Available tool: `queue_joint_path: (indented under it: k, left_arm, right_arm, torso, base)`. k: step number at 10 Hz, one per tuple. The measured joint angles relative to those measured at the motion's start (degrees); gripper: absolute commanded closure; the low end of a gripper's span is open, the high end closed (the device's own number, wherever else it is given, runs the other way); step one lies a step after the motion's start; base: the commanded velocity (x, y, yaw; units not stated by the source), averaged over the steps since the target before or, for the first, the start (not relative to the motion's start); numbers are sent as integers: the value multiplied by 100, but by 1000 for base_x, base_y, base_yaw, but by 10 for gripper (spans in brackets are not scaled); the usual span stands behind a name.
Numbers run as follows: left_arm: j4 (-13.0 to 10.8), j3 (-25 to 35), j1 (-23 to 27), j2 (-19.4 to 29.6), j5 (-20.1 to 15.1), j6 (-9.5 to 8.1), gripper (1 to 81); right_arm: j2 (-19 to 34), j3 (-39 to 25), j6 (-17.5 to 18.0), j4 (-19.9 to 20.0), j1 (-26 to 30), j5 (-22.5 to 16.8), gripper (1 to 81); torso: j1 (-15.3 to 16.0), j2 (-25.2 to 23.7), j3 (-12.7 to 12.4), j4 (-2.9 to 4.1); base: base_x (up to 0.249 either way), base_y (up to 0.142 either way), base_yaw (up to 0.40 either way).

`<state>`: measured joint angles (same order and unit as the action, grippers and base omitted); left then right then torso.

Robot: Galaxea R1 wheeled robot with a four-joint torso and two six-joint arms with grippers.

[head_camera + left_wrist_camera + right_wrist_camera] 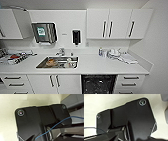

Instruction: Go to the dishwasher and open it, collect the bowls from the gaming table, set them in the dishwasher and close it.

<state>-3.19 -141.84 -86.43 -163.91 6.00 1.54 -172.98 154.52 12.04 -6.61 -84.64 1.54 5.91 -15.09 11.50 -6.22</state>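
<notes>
- The dishwasher sits under the white counter, right of the sink, between the cupboard doors and a drawer stack.
- Its bay reads dark, with pale specks like rack wire; I can't tell whether the door is down.
- I'd expect a stiff, heavy, hinged steel door, best gripped along its top edge.
- Whether either gripper is spread or pressed together, I cannot tell.

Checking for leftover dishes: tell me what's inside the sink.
In the sink lies an orange-brown rounded item beside a pale heap of dishes; what they are exactly, and what lies beneath them, cannot be told.
</notes>
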Motion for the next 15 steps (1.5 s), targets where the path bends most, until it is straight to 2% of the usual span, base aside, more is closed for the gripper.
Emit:
queue_joint_path:
  k: [5, 9, 15]
  left_arm:
    - [2, -4, 2, 73, 15, 0, 10]
    - [111, -6, -12, 105, 6, -2, 10]
    - [108, -6, -11, 104, 17, 2, 10]
  right_arm:
    - [-4, -2, 0, 7, -45, -2, 10]
    - [-9, -7, -4, 5, -17, 15, 10]
    - [-65, 23, -4, 0, -44, -5, 10]
  torso:
    - [-4, 0, -2, 0]
    - [-6, 0, -2, 0]
    - [-6, 2, -2, 0]
  base:
    - [0, 0, 234]
    - [0, 0, 340]
    - [0, 0, 343]
